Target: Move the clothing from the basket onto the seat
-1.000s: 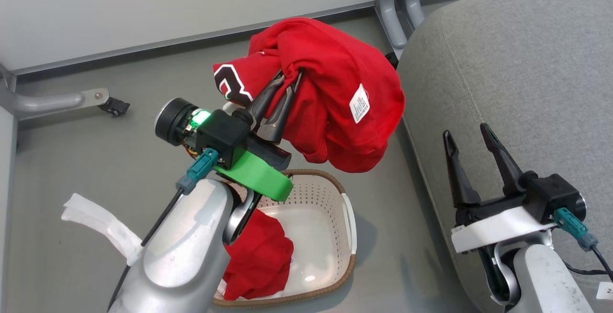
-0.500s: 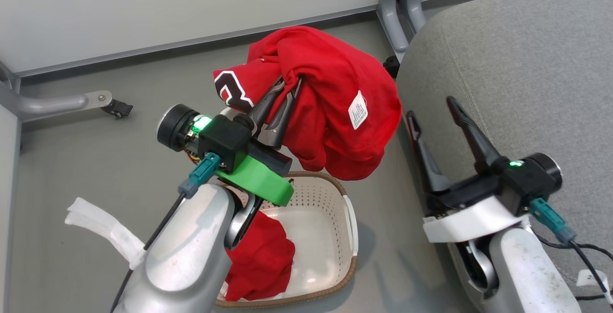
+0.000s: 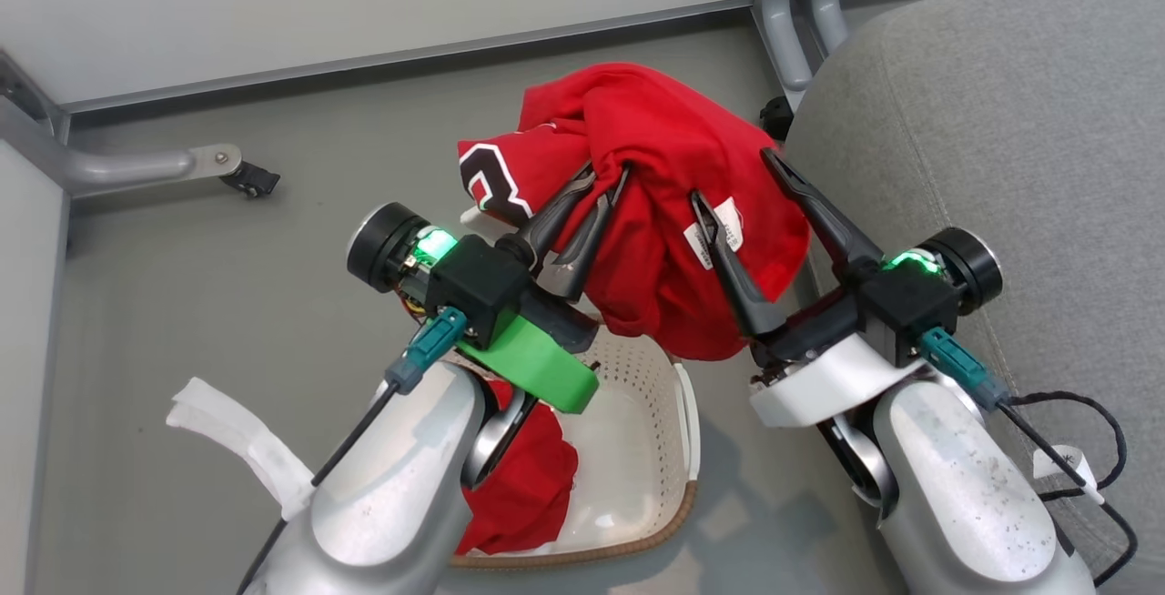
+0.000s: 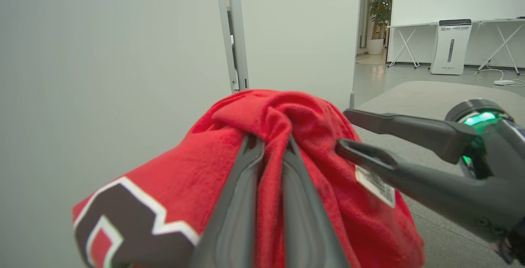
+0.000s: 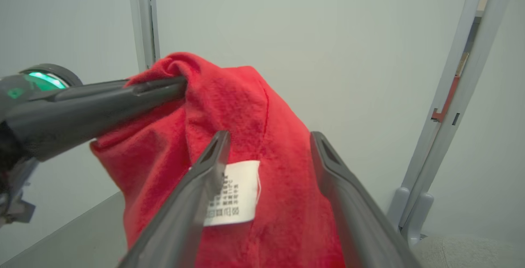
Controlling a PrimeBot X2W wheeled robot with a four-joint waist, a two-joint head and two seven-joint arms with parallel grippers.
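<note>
So the left gripper has its two dark fingers pinched nearly flat together on a fold at the top of a bright red fabric sports garment. The rest of the bunch hangs down off those jaws, clear of the floor. A black-and-white logo patch sticks out on the far side of the left jaws from the other arm.

The right gripper is spread as wide as it goes and isn't clamped on anything. Its fingers straddle the hanging bunch, and in the right wrist view the small white tag sits between them, right up against one finger. Can't tell if they actually touch the cloth.

Below the left jaws, back under that wrist, is the cream-white perforated plastic basket with a brown woven-look rim, with a second red garment crumpled inside. The big grey upholstered seat cushion is just beyond the right jaws' outer finger, nothing red on it.
</note>
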